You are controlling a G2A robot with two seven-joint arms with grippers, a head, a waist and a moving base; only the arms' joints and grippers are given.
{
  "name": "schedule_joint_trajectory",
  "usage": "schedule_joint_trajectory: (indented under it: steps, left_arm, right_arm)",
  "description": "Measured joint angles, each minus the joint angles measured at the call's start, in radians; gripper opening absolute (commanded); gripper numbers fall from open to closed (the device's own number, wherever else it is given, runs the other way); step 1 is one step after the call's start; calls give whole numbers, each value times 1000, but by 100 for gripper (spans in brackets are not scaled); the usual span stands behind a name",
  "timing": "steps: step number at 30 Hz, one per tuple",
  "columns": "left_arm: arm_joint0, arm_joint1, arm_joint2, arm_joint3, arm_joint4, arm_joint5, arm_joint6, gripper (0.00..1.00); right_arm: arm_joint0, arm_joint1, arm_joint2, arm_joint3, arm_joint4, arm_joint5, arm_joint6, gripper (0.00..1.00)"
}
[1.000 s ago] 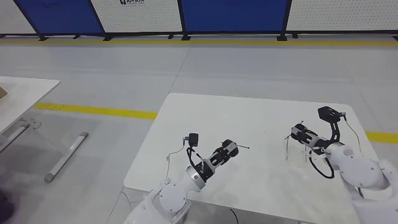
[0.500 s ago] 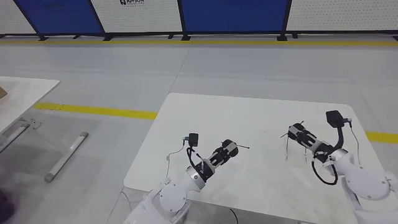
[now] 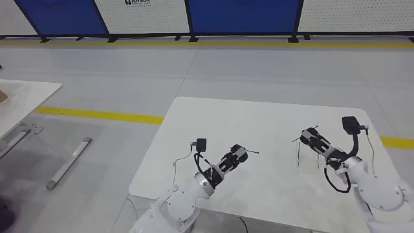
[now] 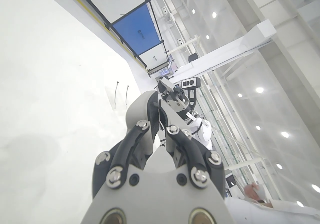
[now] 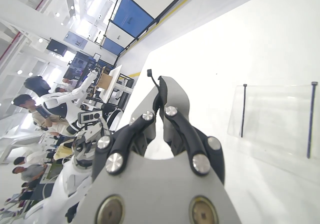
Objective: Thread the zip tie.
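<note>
Right fingers point(image 5: 172, 92) are clenched on a black zip tie point(image 5: 150, 73) toward the desk's point(image 3: 259, 116) right edge. Left fingers point(image 4: 141, 110) pinch a second zip tie point(image 3: 252, 151) nearer the front-left. Spare ties point(image 5: 243, 110) sit on a clear sheet point(image 5: 275, 115).

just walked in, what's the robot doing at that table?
It is working on threading a zip tie. The left gripper is shut on a black zip tie, with one end poking past the fingertips. The right gripper is shut on a second zip tie, head end sticking out. The grippers are apart above the white table, so nothing is threaded yet. Two spare ties lie on a clear sheet.
</note>
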Motion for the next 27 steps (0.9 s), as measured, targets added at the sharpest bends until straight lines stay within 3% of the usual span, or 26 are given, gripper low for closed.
schedule_joint_trajectory:
  steps: [5, 8, 18, 24, 27]
  left_arm:
    - [-33, -13, 49, 47, 12, -11, 45, 0]
    - [-45, -19, 63, 65, 24, -16, 75, 0]
    - [-46, -19, 62, 65, 25, -15, 77, 0]
    - [-65, -30, 83, 88, 133, 30, 211, 0]
    - [-82, -39, 107, 111, 145, 39, 235, 0]
  right_arm:
    - [-51, -15, -63, -30, -108, -23, -215, 0]
    - [-80, -19, -81, -57, -175, -18, -280, 0]
    - [-83, -19, -83, -61, -179, -17, -278, 0]
    - [-96, -22, -87, -64, -163, -68, -229, 0]
    - [-107, -24, -94, -75, -173, -78, -222, 0]
